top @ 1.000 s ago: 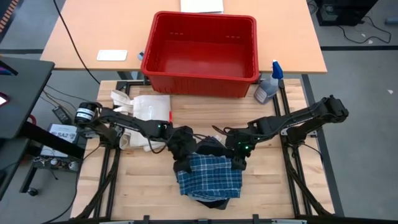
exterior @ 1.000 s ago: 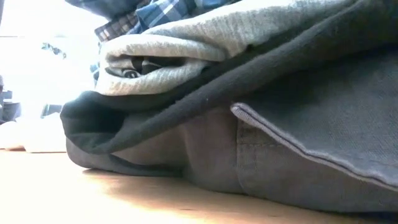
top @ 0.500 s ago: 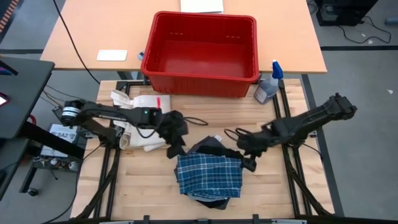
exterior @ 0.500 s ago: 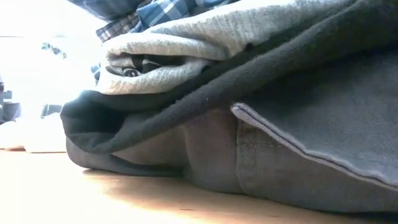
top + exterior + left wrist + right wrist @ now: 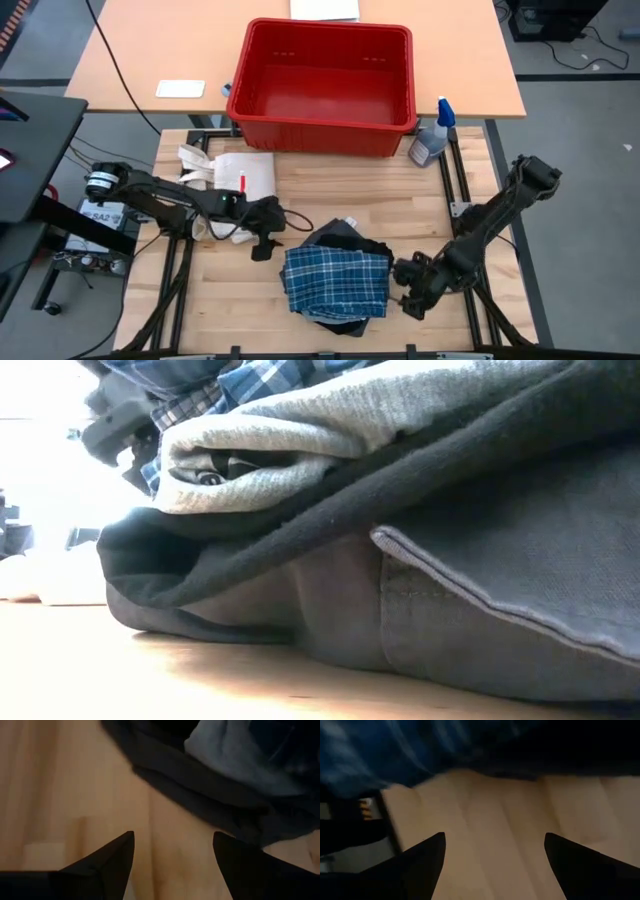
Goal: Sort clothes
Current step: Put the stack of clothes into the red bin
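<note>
A blue-and-white plaid piece (image 5: 336, 280) lies folded on top of a pile of clothes in the middle of the wooden table, over a black piece (image 5: 342, 238) and dark grey shorts (image 5: 480, 600) at the bottom. My left gripper (image 5: 263, 243) stands open over bare wood left of the pile, its fingers (image 5: 110, 865) apart from the cloth. My right gripper (image 5: 408, 290) stands open right of the pile, over bare wood near the table's right side.
A red bin (image 5: 322, 85) stands at the table's far edge, with a spray bottle (image 5: 432, 138) to its right. A cream-white tote bag (image 5: 235, 175) lies at the far left. A cable loop (image 5: 300, 222) lies between my left gripper and the pile.
Both grippers have drawn away from the plaid piece, which now lies still on the pile. My left gripper has opened and gone toward the table's left edge. My right gripper has swung toward the table's right and near edges, turning as it went.
</note>
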Tool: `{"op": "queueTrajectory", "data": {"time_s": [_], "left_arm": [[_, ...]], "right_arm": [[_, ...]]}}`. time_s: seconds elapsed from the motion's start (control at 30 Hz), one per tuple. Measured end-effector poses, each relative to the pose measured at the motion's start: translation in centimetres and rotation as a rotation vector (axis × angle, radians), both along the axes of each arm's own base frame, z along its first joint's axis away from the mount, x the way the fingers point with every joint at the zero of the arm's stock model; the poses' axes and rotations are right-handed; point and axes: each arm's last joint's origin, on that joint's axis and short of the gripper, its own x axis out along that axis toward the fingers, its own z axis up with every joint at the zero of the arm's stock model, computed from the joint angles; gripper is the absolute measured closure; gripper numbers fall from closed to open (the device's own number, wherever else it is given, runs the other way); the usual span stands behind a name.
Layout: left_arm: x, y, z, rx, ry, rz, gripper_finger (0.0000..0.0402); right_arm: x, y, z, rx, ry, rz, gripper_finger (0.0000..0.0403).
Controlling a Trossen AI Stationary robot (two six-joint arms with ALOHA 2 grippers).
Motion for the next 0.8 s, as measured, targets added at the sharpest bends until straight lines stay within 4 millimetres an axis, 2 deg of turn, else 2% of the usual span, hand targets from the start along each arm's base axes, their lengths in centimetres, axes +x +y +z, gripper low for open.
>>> {"op": "queueTrajectory", "data": {"time_s": [0.2, 0.37, 0.47, 0.67, 0.8], "left_arm": [[0.4, -0.4, -2.9, -0.037, -0.101, -0.107, 0.0136], [0.4, -0.4, -4.7, -0.007, -0.030, -0.138, 0.0136], [0.7, -0.5, -5.3, -0.012, -0.010, -0.138, 0.0136], [1.1, -1.4, -5.9, -0.024, -0.024, -0.172, 0.0136], [1.1, -1.8, -6.0, -0.060, -0.015, -0.140, 0.0136]], "right_arm": [[1.0, 1.2, -3.9, -0.071, 0.037, -0.045, 0.0056], [2.2, 2.1, -6.8, -0.129, 0.022, -0.051, 0.0056], [2.6, 2.5, -7.5, -0.153, 0.032, -0.066, 0.0056], [3.2, 2.4, -6.9, -0.298, -0.062, -0.115, 0.0056], [3.3, 2.5, -6.5, -0.217, -0.032, -0.135, 0.0056]]}}
